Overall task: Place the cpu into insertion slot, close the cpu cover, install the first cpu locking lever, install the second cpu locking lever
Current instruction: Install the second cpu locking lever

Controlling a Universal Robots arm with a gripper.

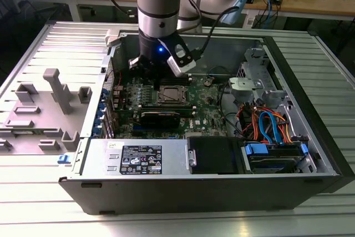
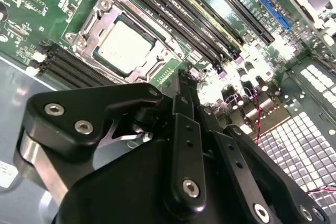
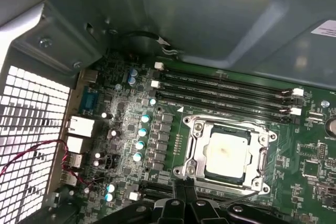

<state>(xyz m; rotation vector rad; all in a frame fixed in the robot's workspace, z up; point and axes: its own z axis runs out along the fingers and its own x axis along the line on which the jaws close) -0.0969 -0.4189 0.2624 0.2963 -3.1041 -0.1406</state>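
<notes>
Black metal gripper sits closest in the second wrist view, fingers pressed together, nothing between them — closed and empty. Its fingertips also poke into the first wrist view, just beside one edge of the socket.

Just past the tips, the small flat square cpu with dull silver-grey top lies seated flat in the square silver-edged insertion slot; seen in both wrist views. The thin silver metal frame of the cpu cover appears to lie down around the chip, its square window showing the chip top — whether the levers are latched I cannot tell.

Long narrow black memory slots run along the far side of the socket, a second set beside it in the second wrist view. All sit on the green motherboard.

Exterior view: the grey robot arm reaches straight down into the open dark computer case, gripper above the board just beyond the socket. Orange and blue cables bunch toward the exterior view's right. A grey plastic tray with upright pegs lies outside the case on the exterior view's left, on the ribbed metal table.
</notes>
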